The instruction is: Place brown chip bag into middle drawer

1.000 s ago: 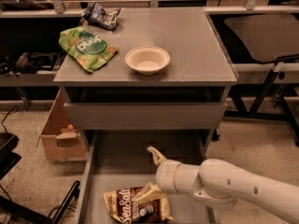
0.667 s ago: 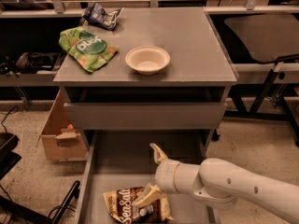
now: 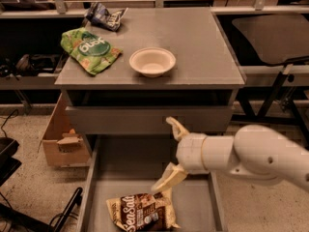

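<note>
- Lying flat on the floor of the middle drawer (image 3: pixel 126 164), the brown chip bag (image 3: pixel 142 212) sits in the front part of the drawer, nearest the camera, slightly left of centre.
- The bag's long axis runs roughly across the drawer's width, left to right, with the right end a little higher in the camera view. The white "Sea Salt" lettering faces up and runs at a slant on the left half. The bag's lower edge is cut off by the bottom of the view.
- The middle drawer is pulled fully out below the cabinet; its floor behind the bag is bare.
- The gripper (image 3: pixel 163 154) hangs above the drawer, behind and slightly right of the bag, on a white arm (image 3: pixel 260 156) entering from the right.
- The fingers are spread wide and hold nothing. The upper finger (image 3: pixel 176 128) points toward the upper drawer front (image 3: pixel 120 121). The lower finger (image 3: pixel 166 179) points down at the bag's rear edge; contact with the bag cannot be determined.
- Count on the cabinet top (image 3: pixel 198 42): one green bag (image 3: pixel 90 50), one small dark blue bag (image 3: pixel 105 16), one white bowl (image 3: pixel 152 61).
- Count of brown chip bags: one.
- One cardboard box (image 3: pixel 60 141) stands on the ground left of the cabinet.
</note>
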`<act>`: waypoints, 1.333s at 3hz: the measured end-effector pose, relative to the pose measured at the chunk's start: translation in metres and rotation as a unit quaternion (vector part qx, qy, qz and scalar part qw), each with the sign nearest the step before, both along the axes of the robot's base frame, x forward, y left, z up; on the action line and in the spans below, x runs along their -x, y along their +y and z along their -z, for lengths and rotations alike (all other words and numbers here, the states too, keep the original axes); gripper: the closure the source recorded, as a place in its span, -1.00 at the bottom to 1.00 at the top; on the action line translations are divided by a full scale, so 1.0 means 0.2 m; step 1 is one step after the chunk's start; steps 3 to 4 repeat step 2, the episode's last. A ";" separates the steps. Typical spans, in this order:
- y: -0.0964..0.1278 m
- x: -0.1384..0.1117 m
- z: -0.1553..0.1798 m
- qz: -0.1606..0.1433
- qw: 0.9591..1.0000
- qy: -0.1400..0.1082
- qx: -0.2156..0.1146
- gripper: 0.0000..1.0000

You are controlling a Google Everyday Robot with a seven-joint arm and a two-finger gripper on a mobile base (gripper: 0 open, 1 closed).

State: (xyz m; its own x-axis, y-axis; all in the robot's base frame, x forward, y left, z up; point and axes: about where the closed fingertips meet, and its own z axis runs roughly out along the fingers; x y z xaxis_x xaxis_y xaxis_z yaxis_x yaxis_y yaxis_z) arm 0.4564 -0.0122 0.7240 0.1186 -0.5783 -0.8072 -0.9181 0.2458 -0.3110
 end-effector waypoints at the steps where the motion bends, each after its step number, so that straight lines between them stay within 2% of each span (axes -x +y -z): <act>1: -0.11 -0.04 -0.42 -0.023 0.997 -0.042 0.054 -1.00; 2: -0.15 0.08 -0.69 -0.066 0.990 -0.058 0.108 -1.00; 4: -0.15 0.08 -0.69 -0.066 0.990 -0.058 0.108 -1.00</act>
